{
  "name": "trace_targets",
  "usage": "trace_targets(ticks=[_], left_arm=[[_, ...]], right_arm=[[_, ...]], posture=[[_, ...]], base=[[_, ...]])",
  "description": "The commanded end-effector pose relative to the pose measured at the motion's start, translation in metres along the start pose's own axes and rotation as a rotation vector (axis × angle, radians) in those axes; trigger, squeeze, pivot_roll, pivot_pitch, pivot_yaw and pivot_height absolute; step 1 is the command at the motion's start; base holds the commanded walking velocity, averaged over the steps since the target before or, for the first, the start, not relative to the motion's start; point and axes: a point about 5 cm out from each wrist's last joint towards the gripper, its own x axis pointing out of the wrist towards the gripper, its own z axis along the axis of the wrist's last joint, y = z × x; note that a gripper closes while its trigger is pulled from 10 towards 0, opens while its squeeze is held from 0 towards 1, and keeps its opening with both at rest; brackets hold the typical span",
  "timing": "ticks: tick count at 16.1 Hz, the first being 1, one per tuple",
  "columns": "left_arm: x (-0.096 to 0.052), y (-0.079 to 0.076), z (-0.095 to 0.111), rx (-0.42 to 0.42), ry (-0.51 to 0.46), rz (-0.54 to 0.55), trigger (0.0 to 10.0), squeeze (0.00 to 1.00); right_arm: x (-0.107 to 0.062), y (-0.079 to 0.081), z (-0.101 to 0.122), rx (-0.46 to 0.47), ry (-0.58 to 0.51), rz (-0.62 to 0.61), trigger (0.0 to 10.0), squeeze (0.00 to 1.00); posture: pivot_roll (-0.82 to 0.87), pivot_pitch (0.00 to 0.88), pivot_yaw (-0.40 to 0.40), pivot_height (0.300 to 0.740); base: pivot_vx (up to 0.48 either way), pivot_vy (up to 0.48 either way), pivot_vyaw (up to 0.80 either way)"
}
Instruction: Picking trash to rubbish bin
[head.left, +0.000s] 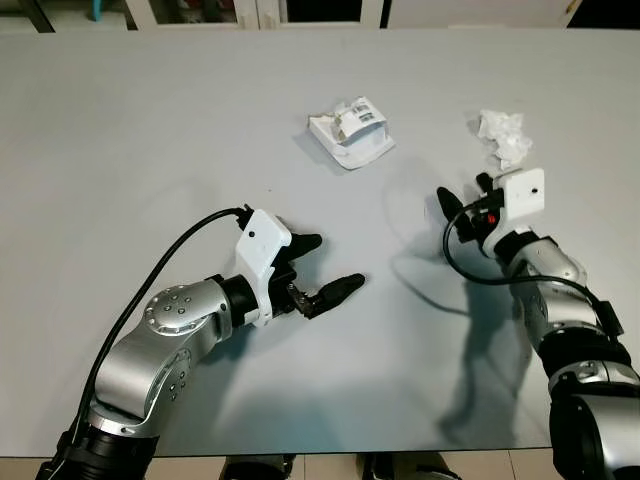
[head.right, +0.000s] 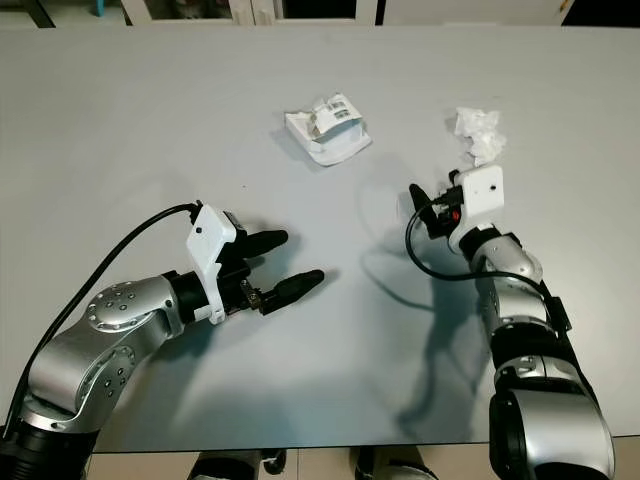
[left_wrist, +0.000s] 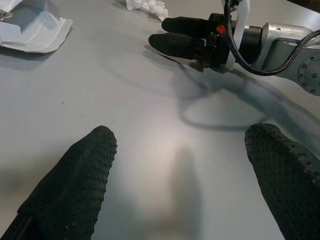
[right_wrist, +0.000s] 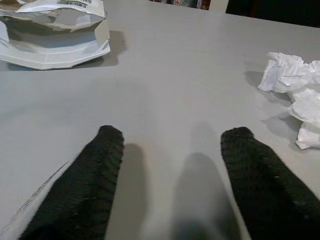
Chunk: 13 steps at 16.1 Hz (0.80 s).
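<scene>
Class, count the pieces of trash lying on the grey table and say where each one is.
2. A torn white packet with a barcode label lies mid-table, toward the far side. A crumpled white tissue lies to its right, just beyond the right tool. None seems hidden.

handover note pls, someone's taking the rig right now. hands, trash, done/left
Left hand: open, empty, low over the table, near side.
Right hand: open, empty, just short of the crumpled tissue.
Torn white packet lies mid-table, beyond both hands and between them.
Done: nothing picked up yet; both pieces lie on the table.
Left: grab the tissue, probably with the right hand, then the packet, and carry them to the bin.
</scene>
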Motion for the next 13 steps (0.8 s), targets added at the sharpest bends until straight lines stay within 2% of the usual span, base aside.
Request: trace_targets(ticks=[1, 4, 8, 9, 13], left_arm=[[-0.001, -0.003, -0.004, -0.002, 0.019, -0.018, 10.0, 0.0], [-0.001, -0.003, -0.004, 0.001, 0.022, -0.019, 10.0, 0.0], [0.0, -0.001, -0.002, 0.008, 0.012, -0.01, 10.0, 0.0], [-0.001, -0.001, -0.001, 0.011, 0.01, -0.008, 10.0, 0.0], [-0.001, -0.001, -0.001, 0.012, 0.012, -0.014, 10.0, 0.0]], right_arm=[[-0.017, 0.013, -0.041, 0.064, 0.164, 0.034, 0.0, 0.0], [-0.015, 0.013, -0.039, 0.061, 0.15, 0.025, 0.0, 0.0], [-0.011, 0.015, -0.026, -0.001, 0.069, -0.004, 0.0, 0.0], [-0.01, 0.013, -0.014, -0.051, 0.007, -0.054, 10.0, 1.0], [-0.007, 0.015, 0.014, -0.13, -0.118, -0.083, 10.0, 1.0]], posture=[[0.39, 0.303, 0.03, 0.74], [0.39, 0.302, 0.033, 0.74], [0.4, 0.295, 0.037, 0.74], [0.4, 0.295, 0.044, 0.74], [0.39, 0.298, 0.052, 0.74]], base=[[0.0, 0.0, 0.0], [0.0, 0.0, 0.0], [0.0, 0.0, 0.0], [0.0, 0.0, 0.0], [0.0, 0.0, 0.0]])
